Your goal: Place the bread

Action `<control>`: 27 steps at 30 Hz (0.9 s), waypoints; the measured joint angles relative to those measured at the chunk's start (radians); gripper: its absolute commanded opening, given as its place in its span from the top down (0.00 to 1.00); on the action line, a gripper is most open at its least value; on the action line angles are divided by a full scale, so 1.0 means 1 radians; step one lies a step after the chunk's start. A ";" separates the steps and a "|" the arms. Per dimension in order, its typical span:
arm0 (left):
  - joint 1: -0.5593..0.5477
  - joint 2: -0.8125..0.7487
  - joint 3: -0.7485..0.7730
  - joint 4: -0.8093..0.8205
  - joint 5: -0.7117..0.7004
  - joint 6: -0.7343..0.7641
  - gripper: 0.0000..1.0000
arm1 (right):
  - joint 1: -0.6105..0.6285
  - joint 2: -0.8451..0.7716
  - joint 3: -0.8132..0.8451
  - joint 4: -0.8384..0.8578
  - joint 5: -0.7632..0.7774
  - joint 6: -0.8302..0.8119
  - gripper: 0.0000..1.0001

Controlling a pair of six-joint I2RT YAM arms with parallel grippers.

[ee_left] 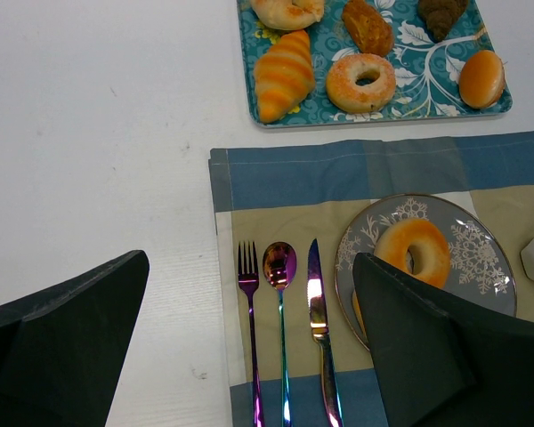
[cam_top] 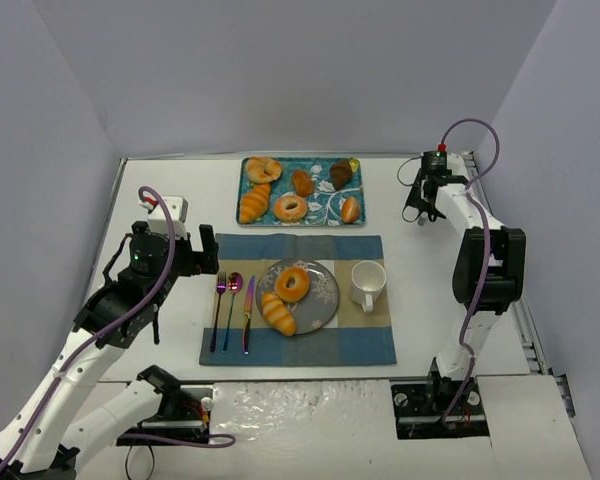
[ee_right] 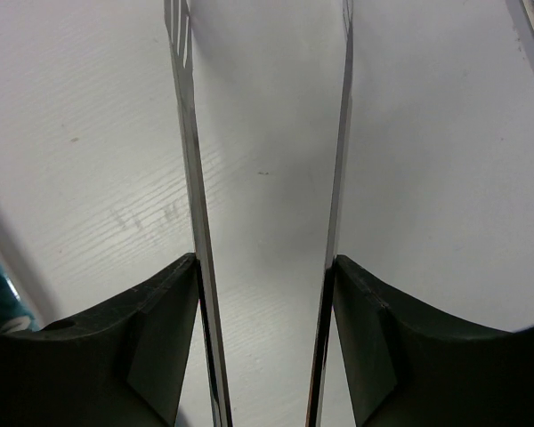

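The bread lies on a grey snowflake plate [cam_top: 325, 300] on the placemat: a round ring-topped bun [cam_top: 293, 284] and a long ridged roll [cam_top: 278, 313] in front of it. In the left wrist view the bun [ee_left: 416, 249] shows on the plate [ee_left: 481, 258], and my right finger hides most of the roll. My left gripper [cam_top: 205, 255] hovers left of the plate, over the cutlery, open and empty [ee_left: 249, 262]. My right gripper [cam_top: 417, 210] is far back right, over bare table. There its fingers [ee_right: 265, 258] are shut on metal tongs [ee_right: 185, 133], whose two blades stand apart.
A teal patterned tray [cam_top: 320, 200] at the back holds several other pastries, including a dark croissant [cam_top: 341, 174] and a glazed donut [cam_top: 290, 207]. A white mug [cam_top: 368, 283] stands right of the plate. Fork [ee_left: 248, 302], spoon [ee_left: 279, 267] and knife [ee_left: 316, 302] lie on the blue-beige placemat [cam_top: 370, 345].
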 measured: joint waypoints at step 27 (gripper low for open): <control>0.000 0.000 0.000 0.000 0.000 0.000 0.03 | -0.004 0.144 -0.073 0.117 -0.066 0.002 0.15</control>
